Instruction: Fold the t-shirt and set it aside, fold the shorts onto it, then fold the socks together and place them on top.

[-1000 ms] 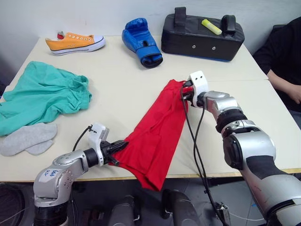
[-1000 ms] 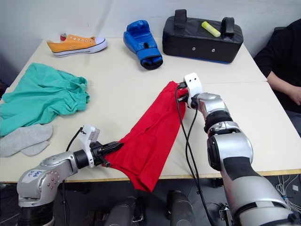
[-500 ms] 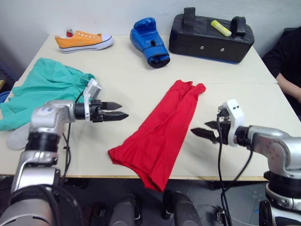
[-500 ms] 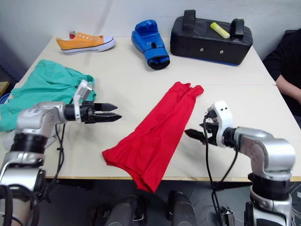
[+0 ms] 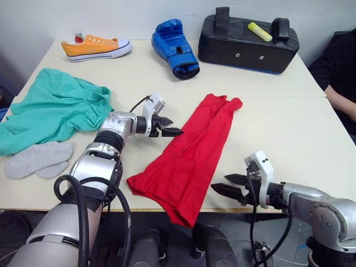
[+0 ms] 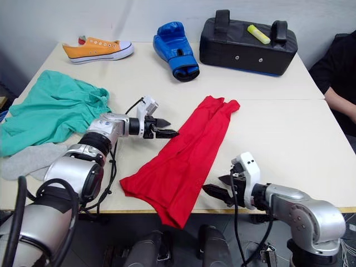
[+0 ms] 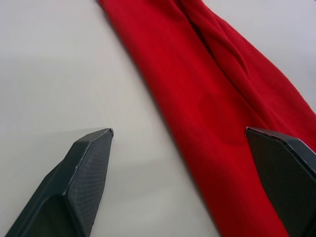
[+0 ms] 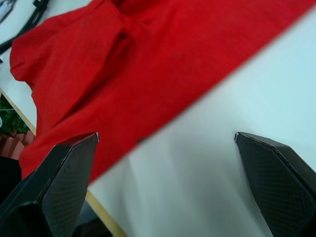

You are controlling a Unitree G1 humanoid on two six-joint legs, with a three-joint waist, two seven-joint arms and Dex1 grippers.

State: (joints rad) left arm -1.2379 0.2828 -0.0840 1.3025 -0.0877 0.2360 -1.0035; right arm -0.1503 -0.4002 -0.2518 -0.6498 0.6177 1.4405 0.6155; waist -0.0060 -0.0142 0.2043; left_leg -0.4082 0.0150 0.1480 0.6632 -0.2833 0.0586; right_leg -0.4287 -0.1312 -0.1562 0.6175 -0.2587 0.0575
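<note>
The red t-shirt (image 5: 192, 147) lies as a long folded strip, slanting from mid-table to the front edge, where its near end droops over. My left gripper (image 5: 177, 130) is open at the strip's left edge, about halfway along; one finger (image 7: 84, 173) is over bare table, the other (image 7: 286, 173) over red cloth. My right gripper (image 5: 221, 183) is open, low by the front edge, just right of the shirt's near end (image 8: 89, 74). The teal shorts (image 5: 53, 108) lie crumpled at the left. The grey socks (image 5: 36, 158) lie side by side in front of them.
Along the far edge stand an orange sneaker (image 5: 94, 47), a blue boxing glove (image 5: 173, 47) and a black pad (image 5: 247, 39) with a yellow marker (image 5: 258, 31) on it. A person's arm in a dark sleeve (image 5: 339, 72) rests at the right edge.
Both grippers have opened and let go of the t-shirt. The left one went from the shirt's near corner to its left edge; the right one came from the far end to the front edge.
</note>
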